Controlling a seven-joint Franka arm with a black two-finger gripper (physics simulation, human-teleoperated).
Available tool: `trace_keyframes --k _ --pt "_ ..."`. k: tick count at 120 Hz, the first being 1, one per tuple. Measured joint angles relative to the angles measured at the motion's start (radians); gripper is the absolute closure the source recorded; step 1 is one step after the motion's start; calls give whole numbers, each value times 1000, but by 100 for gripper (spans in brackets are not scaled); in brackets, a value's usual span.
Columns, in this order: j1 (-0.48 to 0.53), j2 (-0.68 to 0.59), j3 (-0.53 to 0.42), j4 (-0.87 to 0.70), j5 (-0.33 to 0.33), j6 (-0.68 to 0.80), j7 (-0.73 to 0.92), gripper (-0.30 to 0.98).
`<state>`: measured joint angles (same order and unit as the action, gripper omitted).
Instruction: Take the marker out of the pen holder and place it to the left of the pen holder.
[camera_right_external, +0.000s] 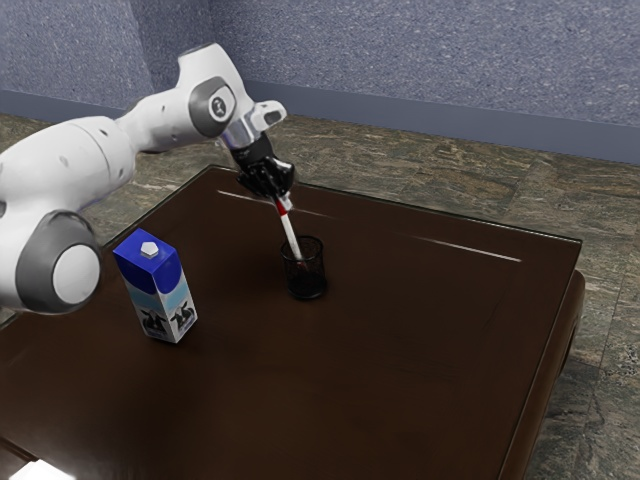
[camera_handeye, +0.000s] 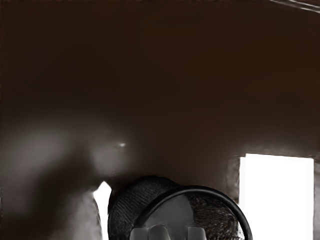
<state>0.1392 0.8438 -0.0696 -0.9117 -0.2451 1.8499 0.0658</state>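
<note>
Slanting down into pen holder (camera_right_external: 307, 284): marker (camera_right_external: 291, 233)

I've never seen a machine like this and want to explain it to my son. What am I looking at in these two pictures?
Both are computer-simulated pictures of one white robot arm at a brown table. The exterior view looks on from beside the arm, which comes in from that view's left. The wrist view comes from a camera on the arm's hand, looking down at the tabletop.

On the table stand a blue-and-white milk carton with a cow picture and a black mesh pen holder. A white marker with a red band leans in the holder, its lower end inside. The black gripper is at the marker's upper end; I can't tell whether it grips it. Nor can I identify the bright white patch in the wrist view.
</note>
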Motion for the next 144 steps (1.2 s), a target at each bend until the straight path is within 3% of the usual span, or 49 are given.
trace_keyframes --k 27,46,92,120,134,144 --pt "0 -160 3 1 72 -144 4 78" --pt "0 -135 20 -43 114 -247 7 79" --pt "42 -25 28 -38 118 -466 -12 79" --pt "46 -4 23 -21 113 -496 -27 32" --pt "41 -61 -22 -24 184 -486 -32 18" --pt "30 -190 -130 -66 291 -478 -47 12"
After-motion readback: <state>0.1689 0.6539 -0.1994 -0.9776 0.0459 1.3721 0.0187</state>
